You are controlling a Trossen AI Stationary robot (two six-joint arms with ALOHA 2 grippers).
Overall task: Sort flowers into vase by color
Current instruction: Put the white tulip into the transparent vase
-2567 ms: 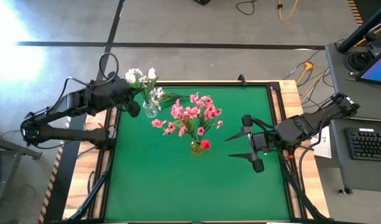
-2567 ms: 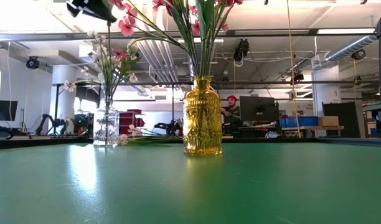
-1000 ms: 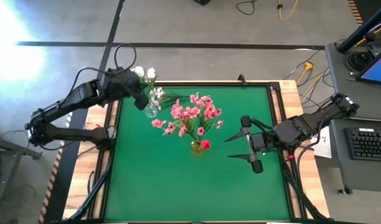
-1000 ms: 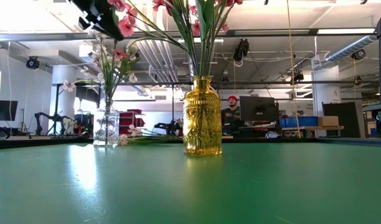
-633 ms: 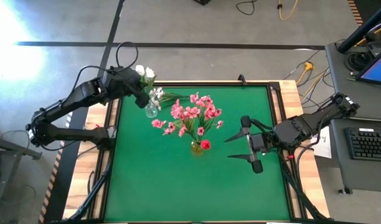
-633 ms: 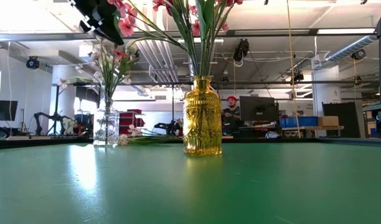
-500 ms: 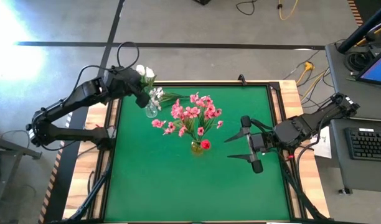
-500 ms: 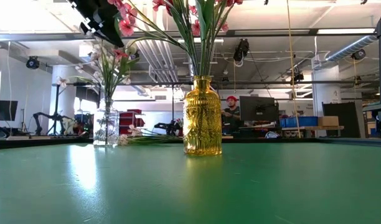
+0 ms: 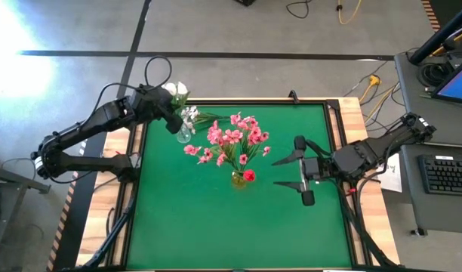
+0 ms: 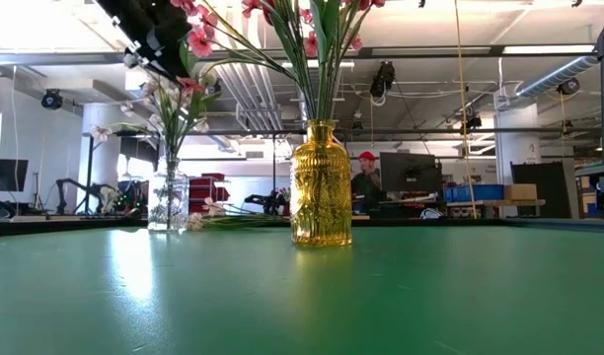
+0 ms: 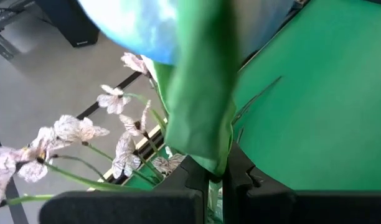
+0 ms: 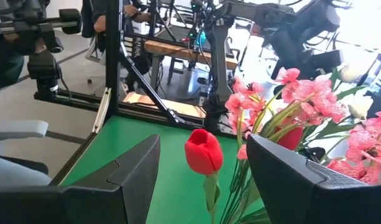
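- Standing in the clear glass vase (image 9: 183,136) near the far left corner of the green table (image 9: 216,219) are small white blossom sprays (image 9: 189,115); in the low view this vase (image 10: 168,202) sits left of and behind the yellow one.
- Held above that vase is a white tulip (image 9: 175,90), its blossom over the table's far left edge; the left wrist view shows its green stem and leaf (image 11: 200,106) pinched between the fingers, with the white sprays (image 11: 72,129) beside it.
- The left gripper (image 9: 167,113) is clenched on the white tulip's stem, just over the clear vase's mouth, its arm reaching in from the left side.
- The yellow glass vase (image 10: 321,184) stands near the table's middle, holding pink blossom sprays (image 9: 232,140) that fan out widely.
- A red tulip (image 9: 249,175) also stands in the yellow vase, on the side toward the right arm; the right wrist view shows it (image 12: 203,152) upright between that gripper's fingers but farther off, apart from them.
- The right gripper (image 9: 288,171) is released, fingers spread and empty, hovering over the table near the yellow vase and pointing toward it.
- Some green stems (image 10: 245,221) lie flat on the table between the two vases in the low view.
- A person (image 10: 363,180) sits at a monitor in the room behind.
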